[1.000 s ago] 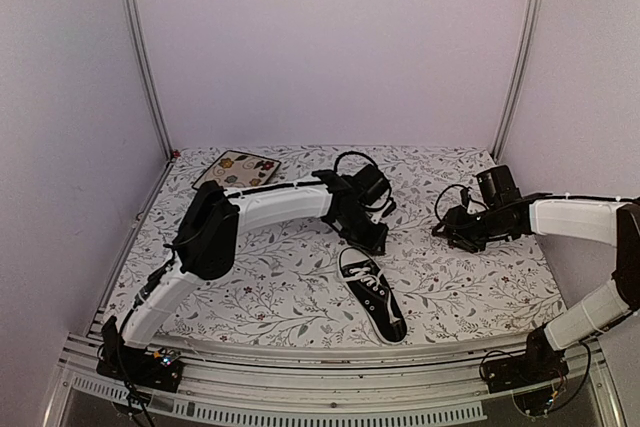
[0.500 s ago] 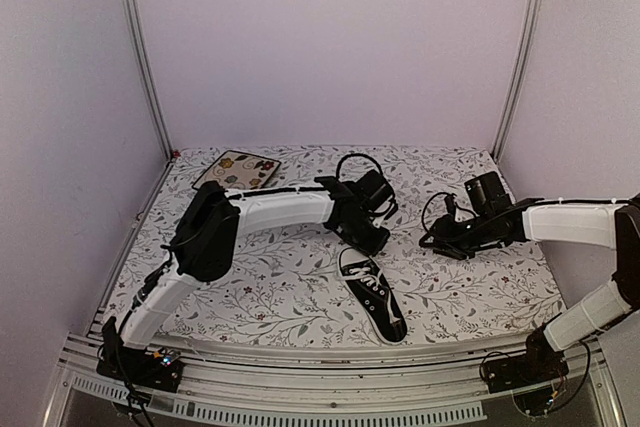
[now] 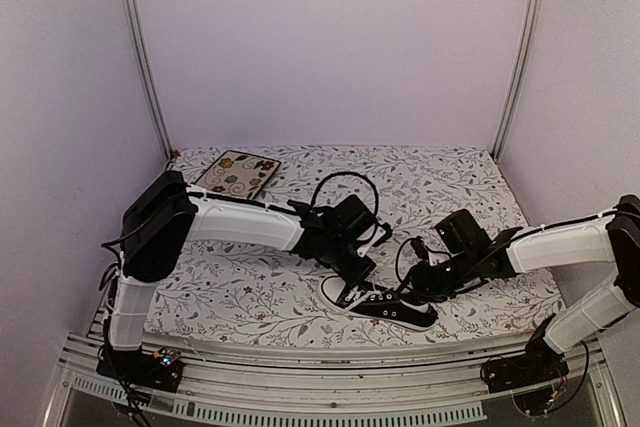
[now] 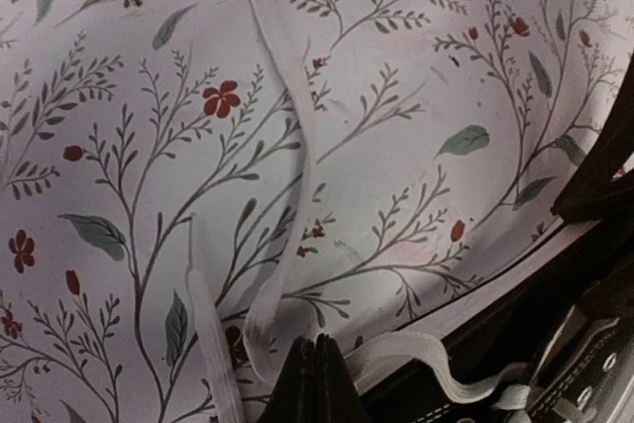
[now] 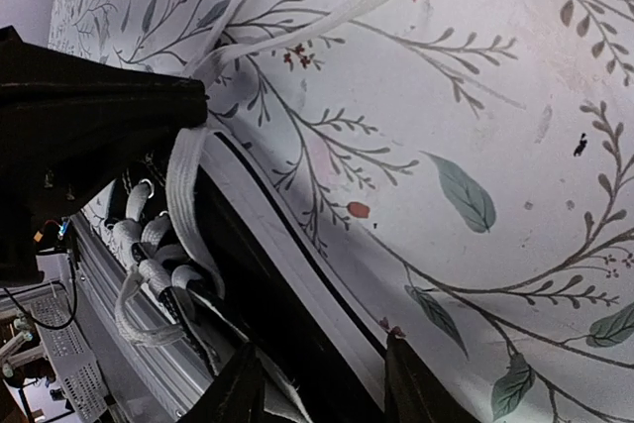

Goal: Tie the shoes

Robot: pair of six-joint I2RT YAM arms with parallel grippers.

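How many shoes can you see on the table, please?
1. The black sneaker with white laces lies near the front middle of the table. A second may be hidden from view, but none shows.

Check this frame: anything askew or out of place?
The sneaker sits flat on its sole. Its white laces lie loose and untied across the floral cloth. Nothing looks spilled or damaged.
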